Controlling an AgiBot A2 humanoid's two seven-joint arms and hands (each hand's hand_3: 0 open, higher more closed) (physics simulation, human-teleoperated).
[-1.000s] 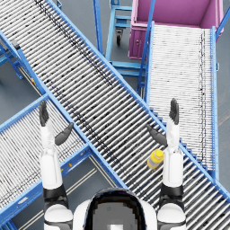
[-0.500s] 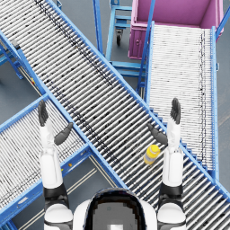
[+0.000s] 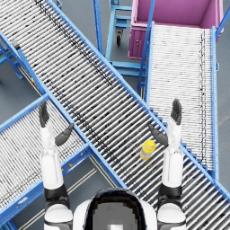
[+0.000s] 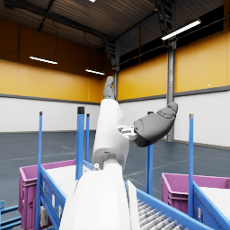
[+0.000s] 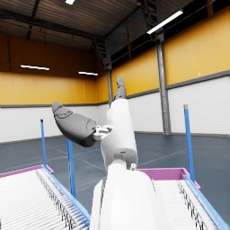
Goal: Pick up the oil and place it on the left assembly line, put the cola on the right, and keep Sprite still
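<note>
A yellow oil bottle [image 3: 147, 149] with a yellow cap lies on the wide diagonal roller conveyor [image 3: 90, 90], just left of my right forearm. My right hand [image 3: 170, 128] is raised above the conveyor's far edge, fingers spread, holding nothing; the bottle sits below and beside its thumb, apart from it. My left hand [image 3: 49, 128] is raised over the left assembly line [image 3: 22, 148], also spread and empty. The wrist views show only each hand, the left hand [image 4: 134, 123] and the right hand [image 5: 101, 121], against the warehouse hall. No cola or Sprite is visible.
The right assembly line [image 3: 179, 76] runs away at the upper right and ends at a pink bin [image 3: 179, 11]. Blue steel rails and posts [image 3: 98, 27] frame all conveyors. No gap of grey floor [image 3: 85, 184] lies between the left line and the main conveyor.
The oil bottle has travelled up and to the left along the main conveyor, closer to my right hand. Both arms have stayed put.
</note>
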